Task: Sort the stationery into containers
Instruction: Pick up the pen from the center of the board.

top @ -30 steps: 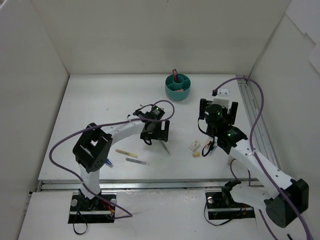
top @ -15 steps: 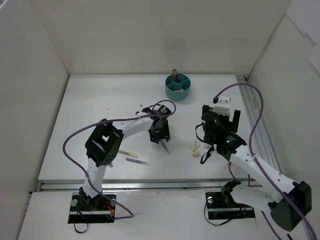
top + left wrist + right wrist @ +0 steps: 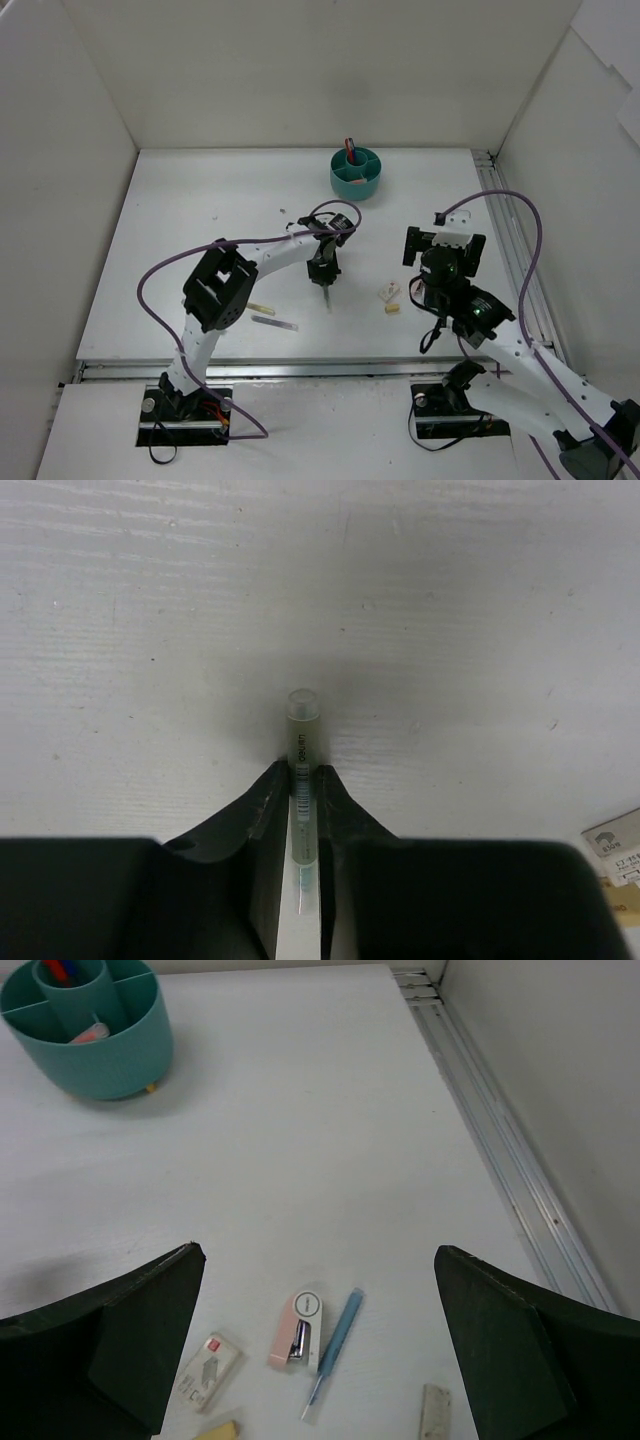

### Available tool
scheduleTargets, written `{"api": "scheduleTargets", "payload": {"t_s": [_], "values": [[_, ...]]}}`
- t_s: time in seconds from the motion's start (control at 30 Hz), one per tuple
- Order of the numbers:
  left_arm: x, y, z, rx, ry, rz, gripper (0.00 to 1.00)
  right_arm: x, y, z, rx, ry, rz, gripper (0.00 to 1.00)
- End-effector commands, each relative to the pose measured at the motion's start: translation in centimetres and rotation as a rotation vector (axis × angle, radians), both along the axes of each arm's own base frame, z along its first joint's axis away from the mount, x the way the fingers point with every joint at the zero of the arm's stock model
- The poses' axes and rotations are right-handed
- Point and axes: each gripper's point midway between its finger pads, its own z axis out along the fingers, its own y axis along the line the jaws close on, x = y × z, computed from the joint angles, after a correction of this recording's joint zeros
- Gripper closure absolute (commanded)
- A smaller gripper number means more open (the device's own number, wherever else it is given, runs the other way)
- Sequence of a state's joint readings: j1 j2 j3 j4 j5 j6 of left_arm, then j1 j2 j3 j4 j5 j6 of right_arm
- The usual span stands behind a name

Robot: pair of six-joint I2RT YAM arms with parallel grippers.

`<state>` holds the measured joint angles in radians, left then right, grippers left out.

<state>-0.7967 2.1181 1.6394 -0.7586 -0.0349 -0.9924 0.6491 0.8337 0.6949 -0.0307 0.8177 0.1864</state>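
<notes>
Both arms are built alike, with white tubular links joined by chunky black motor housings. The left arm (image 3: pixel 270 256) and the right arm (image 3: pixel 530 368) each stand on a black base plate (image 3: pixel 185 408), and a thin purple cable (image 3: pixel 141 290) loops along each one. The right arm has a small white block (image 3: pixel 452 221) at its wrist and a tiny green light (image 3: pixel 478 310) on one black joint. Up close, the left fingers (image 3: pixel 262 815) are matt black and taper to narrow wedges. The right fingers (image 3: pixel 110 1335) are broad dark slabs with angled edges.
</notes>
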Motion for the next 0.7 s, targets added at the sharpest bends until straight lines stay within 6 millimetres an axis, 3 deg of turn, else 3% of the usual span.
{"api": "scheduleTargets", "payload": {"t_s": [0.0, 0.03, 0.17, 0.2, 0.23, 0.3, 0.33, 0.37, 0.4, 0.43, 0.47, 0.53, 0.67], "values": [[1.2, 0.5, 1.5, 0.025, -0.063, 0.014, 1.00, -0.3, 2.2, 0.4, 0.091, -0.035, 0.141, 0.02], [1.7, 0.7, 1.9, 0.016, -0.077, 0.024, 1.00, -0.5, 2.7, 0.7, 0.100, -0.048, 0.188, 0.02], [4.0, 0.7, 7.0, -0.076, -0.210, 0.065, 1.00, -1.4, 7.5, -0.7, 0.106, -0.033, 0.504, 0.02], [4.8, 1.0, 8.2, -0.096, -0.248, 0.090, 1.00, -1.2, 8.5, -0.1, 0.097, -0.072, 0.563, 0.02], [5.2, 1.2, 10.4, -0.120, -0.300, 0.112, 1.00, -1.8, 10.3, -0.9, 0.100, -0.063, 0.674, 0.02], [6.1, 1.2, 13.0, -0.191, -0.368, 0.148, 1.00, -1.6, 12.2, -0.7, 0.073, -0.093, 0.779, 0.02], [6.0, 1.2, 15.9, -0.253, -0.423, 0.159, 1.00, -2.0, 13.6, -1.0, 0.071, -0.095, 0.856, 0.02], [6.2, 1.1, 16.6, -0.295, -0.459, 0.176, 1.00, -2.0, 14.5, -0.6, 0.070, -0.118, 0.898, 0.02], [6.3, 1.9, 19.0, -0.344, -0.513, 0.209, 1.00, -2.0, 15.7, -1.4, 0.051, -0.097, 0.958, 0.02], [6.2, 2.0, 20.1, -0.376, -0.541, 0.216, 1.00, -1.9, 16.5, -1.2, 0.047, -0.107, 0.992, 0.02], [6.0, 2.2, 19.8, -0.400, -0.556, 0.229, 1.00, -1.8, 17.4, -0.8, 0.048, -0.130, 1.026, 0.02], [5.7, 2.9, 22.1, -0.473, -0.598, 0.271, 1.00, -1.6, 19.3, -1.6, 0.046, -0.117, 1.100, 0.02], [4.7, 3.5, 22.4, -0.541, -0.607, 0.315, 1.00, -1.5, 22.7, -1.4, 0.035, -0.145, 1.229, 0.02]]}}
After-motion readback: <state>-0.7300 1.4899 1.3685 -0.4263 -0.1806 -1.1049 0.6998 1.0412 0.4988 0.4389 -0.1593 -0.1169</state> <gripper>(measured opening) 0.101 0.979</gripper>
